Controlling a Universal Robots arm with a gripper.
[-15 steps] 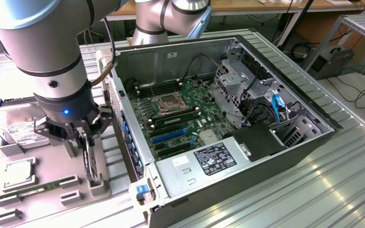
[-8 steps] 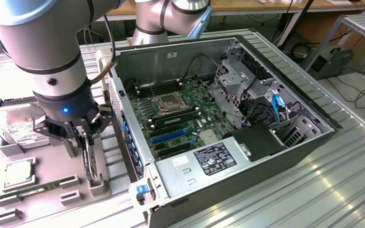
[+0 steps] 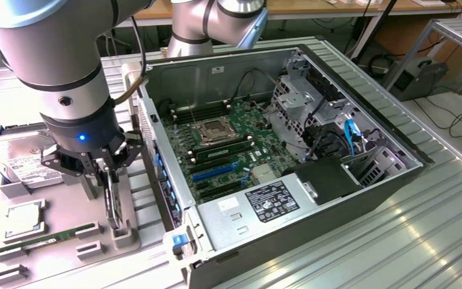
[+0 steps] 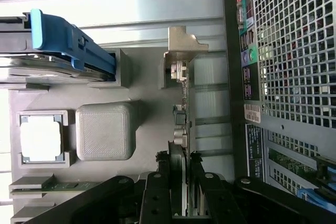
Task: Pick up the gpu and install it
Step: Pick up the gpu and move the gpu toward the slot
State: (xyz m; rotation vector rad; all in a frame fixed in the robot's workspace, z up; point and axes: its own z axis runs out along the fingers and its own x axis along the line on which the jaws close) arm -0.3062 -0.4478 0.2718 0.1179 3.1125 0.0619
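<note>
Held by the gripper above the grey parts holder point(image 3: 62, 205), the gpu point(image 3: 118, 212) sits just outside the open side of the computer case point(image 3: 295, 241), on the exterior view's left of it. The upright pose leaves both flat faces free for a grasp from above. The gripper point(image 3: 110, 188) hangs straight down over the card, its arm vertical, so that a further lift would draw the card straight up. Farther from the case, the same holder carries a hard drive point(image 3: 22, 162), a processor point(image 3: 24, 218) and a green memory stick point(image 3: 46, 238), each in its own recess. Inside the case the motherboard point(image 3: 231, 138) lies face up, its blue expansion slots point(image 3: 215, 173) unoccupied.

Wrist view: the card appears edge-on, running away from the camera parallel to the case's perforated rear panel point(image 4: 294, 51). Its pale metal bracket point(image 4: 181, 45) marks the far end. The jaws are pressed against the card's two faces, one black pad point(image 4: 164, 182) on each side, pinching the near end. As judged here, the card is gripped and already raised from the holder.
</note>
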